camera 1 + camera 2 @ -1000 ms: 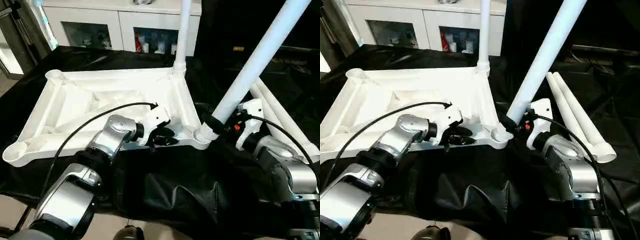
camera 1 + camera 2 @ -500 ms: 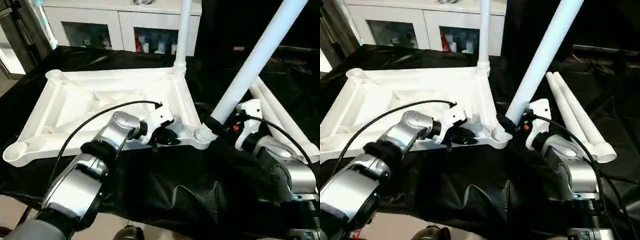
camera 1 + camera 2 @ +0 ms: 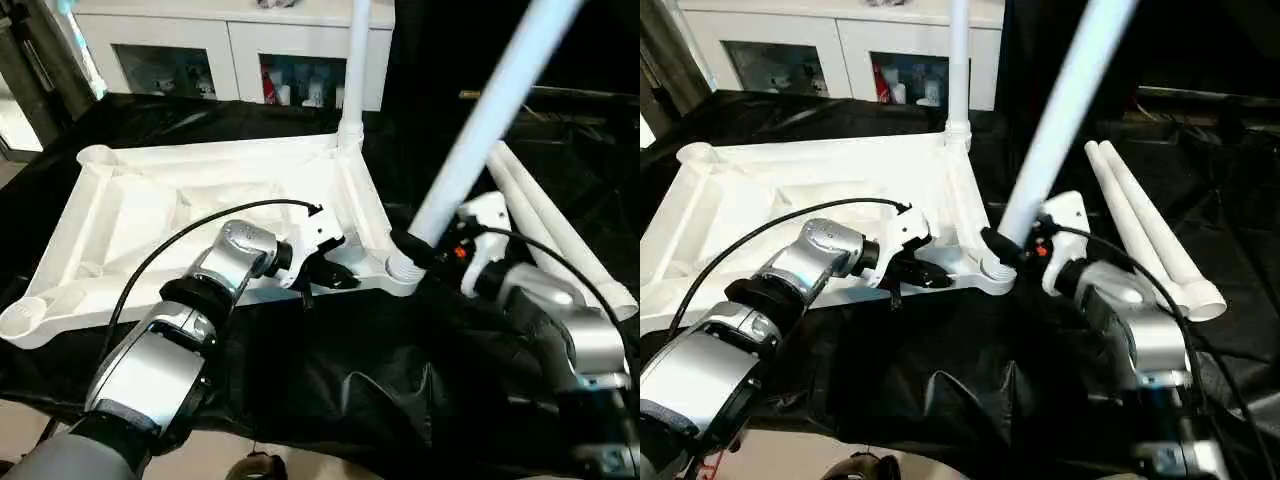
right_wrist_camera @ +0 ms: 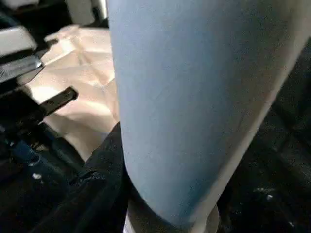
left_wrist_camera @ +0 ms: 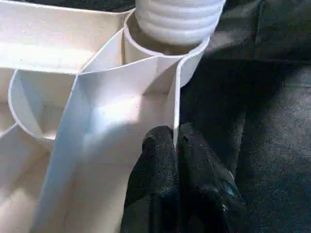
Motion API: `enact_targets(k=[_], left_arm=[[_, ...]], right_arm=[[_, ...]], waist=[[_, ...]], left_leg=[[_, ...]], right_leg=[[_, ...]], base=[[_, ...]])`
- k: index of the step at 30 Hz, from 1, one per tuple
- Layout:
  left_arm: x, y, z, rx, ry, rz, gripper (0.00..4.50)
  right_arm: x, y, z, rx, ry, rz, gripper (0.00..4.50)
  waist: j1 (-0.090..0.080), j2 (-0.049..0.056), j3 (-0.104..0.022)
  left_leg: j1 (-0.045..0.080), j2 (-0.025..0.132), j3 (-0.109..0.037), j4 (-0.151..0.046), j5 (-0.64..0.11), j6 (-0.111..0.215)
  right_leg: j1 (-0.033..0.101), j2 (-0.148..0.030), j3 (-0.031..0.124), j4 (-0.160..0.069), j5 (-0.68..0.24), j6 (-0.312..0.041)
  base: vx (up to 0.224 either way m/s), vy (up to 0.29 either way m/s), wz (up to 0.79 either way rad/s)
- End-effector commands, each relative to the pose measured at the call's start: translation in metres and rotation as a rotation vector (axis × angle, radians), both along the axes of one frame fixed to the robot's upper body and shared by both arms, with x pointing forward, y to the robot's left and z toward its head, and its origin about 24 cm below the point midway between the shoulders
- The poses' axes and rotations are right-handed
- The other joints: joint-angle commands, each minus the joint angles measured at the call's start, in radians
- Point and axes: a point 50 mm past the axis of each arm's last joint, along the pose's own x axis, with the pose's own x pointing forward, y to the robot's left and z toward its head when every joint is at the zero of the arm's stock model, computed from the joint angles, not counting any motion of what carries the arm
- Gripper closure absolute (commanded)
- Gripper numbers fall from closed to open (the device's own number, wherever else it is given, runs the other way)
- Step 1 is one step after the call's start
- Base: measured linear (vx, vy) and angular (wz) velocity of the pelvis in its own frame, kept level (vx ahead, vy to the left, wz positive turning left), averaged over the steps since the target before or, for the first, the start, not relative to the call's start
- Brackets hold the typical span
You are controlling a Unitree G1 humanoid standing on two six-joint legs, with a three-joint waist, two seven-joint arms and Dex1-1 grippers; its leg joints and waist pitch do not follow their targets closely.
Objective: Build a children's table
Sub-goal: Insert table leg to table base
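The children's table top (image 3: 150,210) lies upside down on black cloth, ribbed underside up. One white leg (image 3: 355,60) stands upright in the far right corner socket. A second leg (image 3: 480,130) leans out of the near right socket (image 3: 400,272), its ribbed end (image 5: 177,19) seated in the socket. My right gripper (image 3: 405,245) is shut on this leg just above the socket, and the leg (image 4: 194,97) looms close in the right wrist view. My left gripper (image 5: 176,145) is shut on the top's thin near rim (image 5: 176,97), a little left of that socket.
Two spare legs (image 3: 560,230) lie side by side on the cloth to the right of my right arm. White cabinets (image 3: 230,50) with glass doors stand behind the table. The black cloth (image 3: 380,380) sags in folds over the near edge.
My left gripper's fingers have closed onto the near rim of the table top. The right gripper keeps its hold on the leaning leg. The head view has shifted slightly.
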Motion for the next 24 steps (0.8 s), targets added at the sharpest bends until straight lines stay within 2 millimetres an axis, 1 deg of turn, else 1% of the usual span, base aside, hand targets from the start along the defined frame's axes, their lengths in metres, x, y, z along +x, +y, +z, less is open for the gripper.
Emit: enact_targets(k=[1,2,3,4,6,7,8,9,10,11,12,15,16,18,20,21,22,23,24], left_arm=[[0.001,0.002,0.007,-0.047,0.002,0.003,4.50],[0.000,0.003,0.007,-0.049,0.005,0.004,4.50],[-0.001,0.004,0.007,-0.048,0.004,0.002,4.50],[-0.001,0.004,0.007,-0.048,0.004,0.002,4.50],[-0.006,0.005,0.005,-0.044,-0.021,-0.023,4.50],[-0.006,0.005,0.005,-0.043,-0.023,-0.024,4.50],[-0.008,0.006,0.005,-0.032,-0.042,-0.035,4.50],[-0.008,0.006,0.005,-0.032,-0.042,-0.035,4.50],[-0.013,0.010,0.002,0.000,-0.082,-0.051,4.50],[-0.014,0.010,0.002,0.000,-0.082,-0.051,4.50],[-0.015,0.011,0.002,-0.002,-0.081,-0.051,4.50],[-0.017,0.012,0.003,-0.017,-0.071,-0.048,4.50],[-0.018,0.013,0.003,-0.016,-0.070,-0.047,4.50],[-0.020,0.013,0.004,-0.017,-0.067,-0.046,4.50],[-0.020,0.013,0.004,-0.017,-0.067,-0.046,4.50],[-0.022,0.013,0.004,-0.015,-0.059,-0.054,4.50],[-0.023,0.014,0.004,-0.012,-0.056,-0.059,4.50],[-0.025,0.014,0.004,-0.006,-0.053,-0.065,4.50],[-0.027,0.014,0.004,-0.002,-0.052,-0.069,4.50]], right_arm=[[0.001,0.002,-0.004,-0.039,0.033,0.027,2.59],[0.001,0.003,-0.005,-0.048,0.050,0.040,2.59],[0.002,0.004,-0.006,-0.054,0.061,0.051,2.59],[0.002,0.004,-0.006,-0.054,0.061,0.051,2.59],[0.001,0.006,-0.008,-0.079,0.095,0.076,2.59],[0.001,0.006,-0.008,-0.080,0.096,0.077,2.59],[0.001,0.006,-0.010,-0.087,0.110,0.086,2.59],[0.001,0.006,-0.010,-0.087,0.110,0.086,2.59],[-0.001,0.007,-0.014,-0.104,0.149,0.102,2.59],[-0.001,0.007,-0.014,-0.106,0.152,0.103,2.59],[-0.001,0.007,-0.015,-0.110,0.159,0.106,2.59],[-0.001,0.007,-0.016,-0.108,0.173,0.114,2.59],[-0.001,0.007,-0.016,-0.107,0.181,0.116,2.59],[-0.001,0.007,-0.017,-0.107,0.193,0.122,2.59],[-0.001,0.007,-0.017,-0.107,0.193,0.122,2.59],[-0.001,0.007,-0.018,-0.103,0.206,0.128,2.59],[-0.002,0.008,-0.020,-0.092,0.226,0.139,2.59],[-0.001,0.008,-0.022,-0.084,0.237,0.144,2.59],[-0.001,0.009,-0.024,-0.080,0.244,0.147,2.59]], waist=[[0.002,-0.005,-0.080],[0.002,-0.010,-0.078],[0.003,-0.006,-0.079],[0.001,-0.005,-0.078],[0.001,-0.012,-0.075],[-0.001,-0.009,-0.074],[-0.002,-0.013,-0.074],[-0.003,-0.011,-0.072],[-0.003,-0.014,-0.071],[-0.005,-0.013,-0.070],[-0.008,-0.010,-0.070],[-0.012,-0.010,-0.067],[-0.014,-0.011,-0.067],[-0.016,-0.011,-0.068],[-0.017,-0.011,-0.068],[-0.017,-0.010,-0.068],[-0.017,-0.006,-0.069],[-0.018,-0.006,-0.072],[-0.020,-0.007,-0.071]], left_leg=[[0.048,0.072,-0.038,-0.066,-0.161,0.071],[0.048,0.072,-0.037,-0.067,-0.159,0.074],[0.049,0.074,-0.038,-0.068,-0.154,0.077],[0.050,0.074,-0.038,-0.068,-0.161,0.077],[0.049,0.078,-0.038,-0.072,-0.170,0.073],[0.050,0.075,-0.036,-0.071,-0.174,0.074],[0.050,0.075,-0.035,-0.071,-0.175,0.074],[0.048,0.076,-0.036,-0.073,-0.174,0.072],[0.049,0.078,-0.038,-0.074,-0.179,0.068],[0.048,0.079,-0.039,-0.076,-0.177,0.067],[0.050,0.078,-0.037,-0.077,-0.185,0.064],[0.052,0.077,-0.036,-0.080,-0.199,0.048],[0.052,0.076,-0.036,-0.081,-0.202,0.045],[0.052,0.076,-0.035,-0.081,-0.196,0.042],[0.051,0.075,-0.035,-0.079,-0.183,0.047],[0.051,0.075,-0.035,-0.079,-0.177,0.050],[0.051,0.076,-0.036,-0.079,-0.171,0.052],[0.051,0.076,-0.036,-0.079,-0.163,0.056],[0.050,0.076,-0.036,-0.078,-0.158,0.060]], right_leg=[[0.037,-0.082,0.035,-0.073,0.096,-0.315],[0.036,-0.080,0.035,-0.073,0.097,-0.314],[0.037,-0.081,0.034,-0.071,0.100,-0.316],[0.035,-0.080,0.034,-0.072,0.092,-0.317],[0.037,-0.082,0.034,-0.074,0.072,-0.317],[0.035,-0.080,0.035,-0.075,0.059,-0.312],[0.033,-0.080,0.036,-0.077,0.053,-0.311],[0.034,-0.080,0.036,-0.077,0.045,-0.307],[0.034,-0.081,0.037,-0.078,0.035,-0.303],[0.035,-0.081,0.036,-0.077,0.033,-0.301],[0.031,-0.078,0.036,-0.079,0.019,-0.297],[0.028,-0.076,0.038,-0.081,-0.001,-0.294],[0.028,-0.076,0.038,-0.082,-0.004,-0.293],[0.029,-0.077,0.038,-0.080,0.007,-0.294],[0.030,-0.077,0.038,-0.081,0.023,-0.293],[0.030,-0.077,0.038,-0.080,0.035,-0.294],[0.031,-0.077,0.037,-0.077,0.049,-0.297],[0.032,-0.076,0.036,-0.075,0.070,-0.301],[0.032,-0.076,0.036,-0.075,0.080,-0.303]], base=[[0.000,0.000,0.00],[0.000,0.000,0.00],[0.000,0.000,0.00],[0.000,0.000,0.00],[0.000,0.000,0.00],[0.000,0.000,0.00],[0.000,0.000,0.00],[0.000,0.000,0.00],[0.000,0.000,0.00],[0.000,0.000,0.00],[0.000,0.000,0.00],[0.000,0.000,0.00],[0.000,0.000,0.00],[0.000,0.000,0.00],[0.000,0.000,0.00],[0.000,0.000,0.00],[0.000,0.000,0.00],[0.000,0.000,0.00],[0.000,0.000,0.00]])
